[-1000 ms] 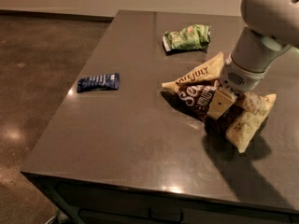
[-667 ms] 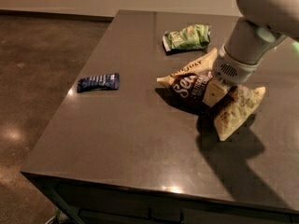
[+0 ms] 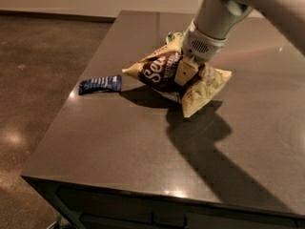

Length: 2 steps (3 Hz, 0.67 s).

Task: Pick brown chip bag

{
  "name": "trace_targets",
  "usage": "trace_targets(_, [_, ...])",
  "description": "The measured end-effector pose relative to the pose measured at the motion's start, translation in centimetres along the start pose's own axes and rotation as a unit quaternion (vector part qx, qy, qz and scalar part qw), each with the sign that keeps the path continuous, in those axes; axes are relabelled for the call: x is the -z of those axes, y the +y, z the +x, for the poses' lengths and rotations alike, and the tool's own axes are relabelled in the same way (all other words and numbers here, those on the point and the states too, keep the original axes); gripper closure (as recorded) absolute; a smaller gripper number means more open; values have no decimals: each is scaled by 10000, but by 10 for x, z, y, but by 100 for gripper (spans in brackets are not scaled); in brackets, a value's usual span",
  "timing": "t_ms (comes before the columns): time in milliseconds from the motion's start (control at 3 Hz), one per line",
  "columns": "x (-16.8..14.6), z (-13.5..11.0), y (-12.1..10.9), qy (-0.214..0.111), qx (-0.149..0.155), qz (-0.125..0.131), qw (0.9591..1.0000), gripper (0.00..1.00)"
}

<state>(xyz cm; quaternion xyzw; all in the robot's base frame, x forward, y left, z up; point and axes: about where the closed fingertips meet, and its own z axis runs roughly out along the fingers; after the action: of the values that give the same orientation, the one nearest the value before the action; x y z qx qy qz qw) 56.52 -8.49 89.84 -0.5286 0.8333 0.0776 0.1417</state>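
The brown chip bag is dark brown with cream ends and white script lettering. It hangs crumpled in my gripper, slightly above the dark table, with its shadow cast below and to the right. The gripper comes down from the upper right on a white arm and is shut on the bag's middle. A tan finger presses into the bag's front.
A small dark-blue packet lies flat to the left of the bag, near the table's left edge. A sliver of a green bag shows behind the arm. The table's front edge runs along the bottom, with brown floor on the left.
The gripper has carried the brown chip bag to the left and upward, so it now covers most of the green bag. The blue packet has not moved.
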Motion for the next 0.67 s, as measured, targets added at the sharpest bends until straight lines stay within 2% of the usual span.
trace_targets(333, [-9,-27,-4,11,237,-95,9997,75])
trace_targets(667, [-16,-45,-13,51,342,-113,9993,52])
